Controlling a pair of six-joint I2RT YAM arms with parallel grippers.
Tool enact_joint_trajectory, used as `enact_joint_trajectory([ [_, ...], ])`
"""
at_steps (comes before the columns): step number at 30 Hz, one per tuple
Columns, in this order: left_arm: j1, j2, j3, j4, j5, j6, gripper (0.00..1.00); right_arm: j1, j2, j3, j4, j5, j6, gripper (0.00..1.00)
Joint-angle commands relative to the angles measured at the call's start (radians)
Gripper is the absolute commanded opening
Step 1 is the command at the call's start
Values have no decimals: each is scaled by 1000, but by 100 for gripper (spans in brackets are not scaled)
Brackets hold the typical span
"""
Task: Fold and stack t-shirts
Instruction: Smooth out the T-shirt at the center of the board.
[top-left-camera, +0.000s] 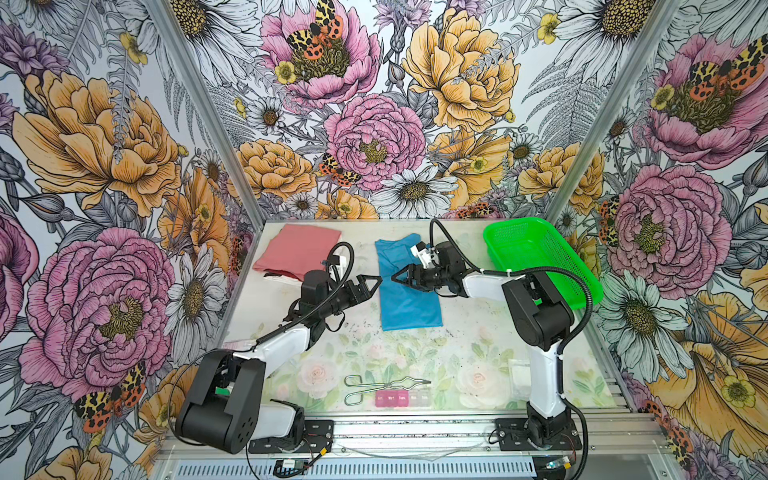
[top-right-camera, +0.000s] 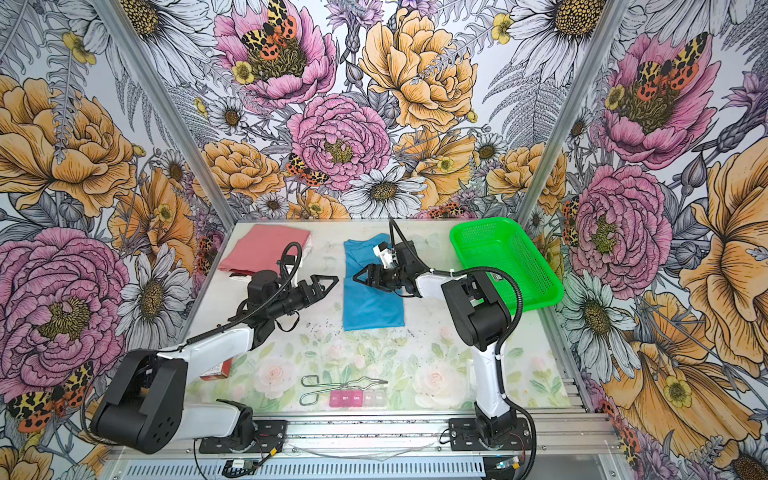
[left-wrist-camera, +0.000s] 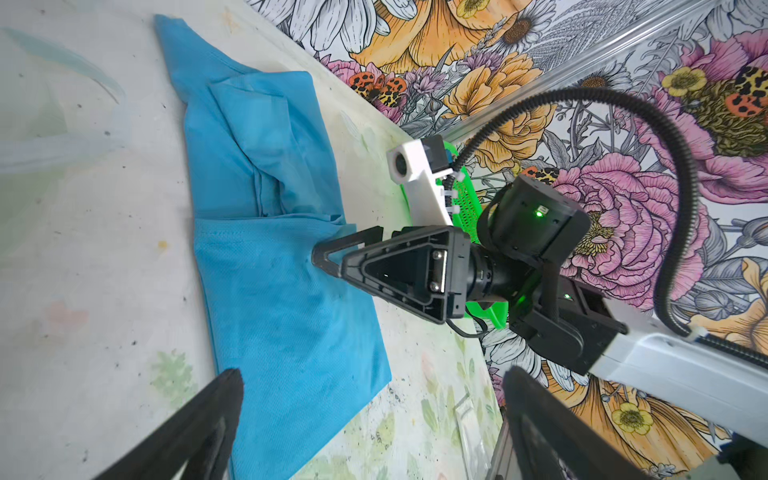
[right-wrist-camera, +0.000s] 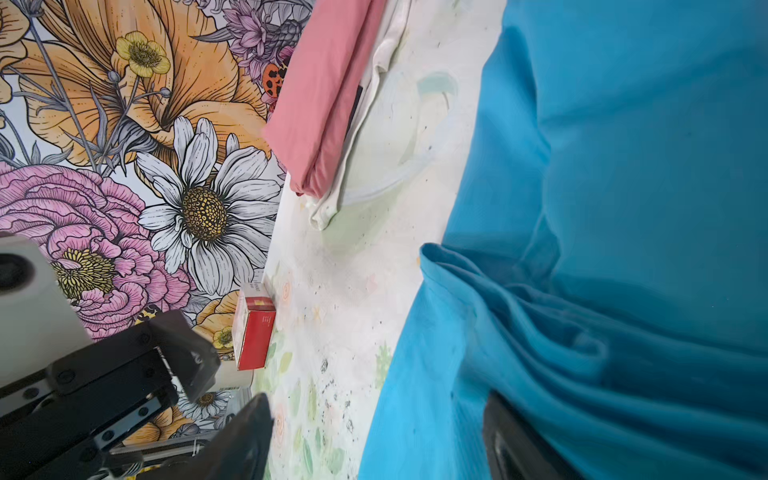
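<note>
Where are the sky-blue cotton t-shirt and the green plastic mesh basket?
Sky-blue cotton t-shirt (top-left-camera: 409, 307): in a top view, lower folded half.
Green plastic mesh basket (top-left-camera: 552, 245): in a top view, mesh side wall.

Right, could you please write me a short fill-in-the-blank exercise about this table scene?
1. The t-shirt beneath the right gripper is ____ in colour.
2. The mesh basket is ____ in colour.
3. The jaws of the left gripper stand ____, with nothing between them.
4. The folded t-shirt at the far left is ____ in colour.

Missing words: blue; green; open; pink.
</note>
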Motion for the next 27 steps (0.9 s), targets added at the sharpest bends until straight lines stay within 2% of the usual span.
enact_joint_trajectory([
  [1, -39, -46, -21, -132, -29, 66, 99, -22, 51, 15, 26, 87, 24, 81],
  [3, -68, -67, -37, -154, -45, 72, 99, -27, 73, 34, -55, 145, -17, 81],
  [7, -127, -76, -68, -166, -81, 69, 99, -38, 103, 43, -100, 162, -32, 80],
  [17, -228, -6, -67, -160, -147, 75, 99, -59, -91, 1, 2, 97, 2, 82],
  [22, -229, -18, -96, -125, -172, 53, 99, -51, -26, 49, 114, 5, 113, 83],
  [27, -232, 4, -98, -121, -161, 58, 98, -37, 75, 92, 120, 6, 131, 83],
])
